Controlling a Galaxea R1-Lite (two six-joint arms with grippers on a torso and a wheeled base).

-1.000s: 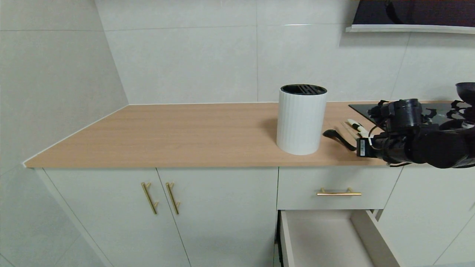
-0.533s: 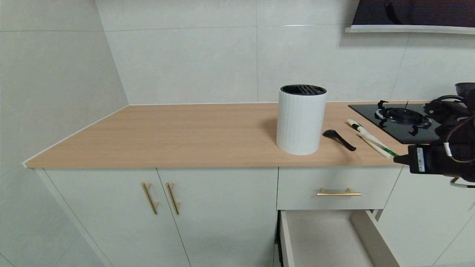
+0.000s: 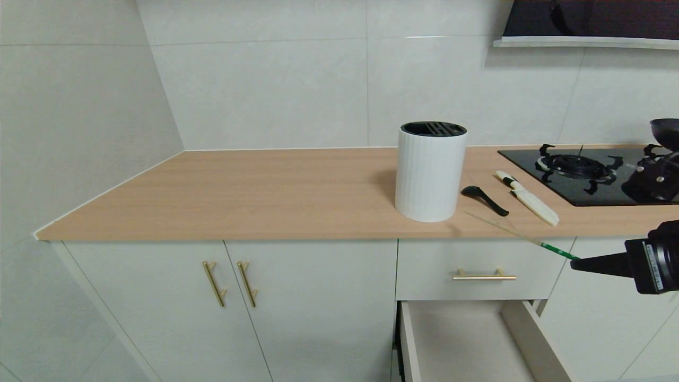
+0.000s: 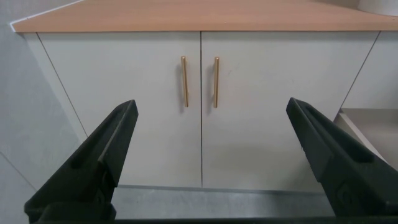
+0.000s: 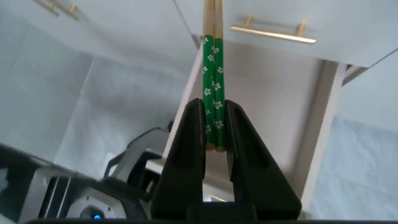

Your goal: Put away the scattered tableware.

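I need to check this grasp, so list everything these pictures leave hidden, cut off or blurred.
- chopsticks: far tips, right wrist view, cut by the frame edge; head view, blurred to a faint streak.
- open drawer: front part, head view, cut by the bottom edge.
- white holder: inside, head view, hidden by its slotted black top.

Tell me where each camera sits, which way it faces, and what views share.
Head view: on the head, looking forward and down at the counter and white holder; the right gripper, holding chopsticks, shows at right.
Left wrist view: on the left arm, facing the cabinet doors; the open left gripper frames them.
Right wrist view: on the right arm, looking along the chopsticks between its fingers toward the open drawer.
Shared: head and right wrist views both show chopsticks and open drawer.
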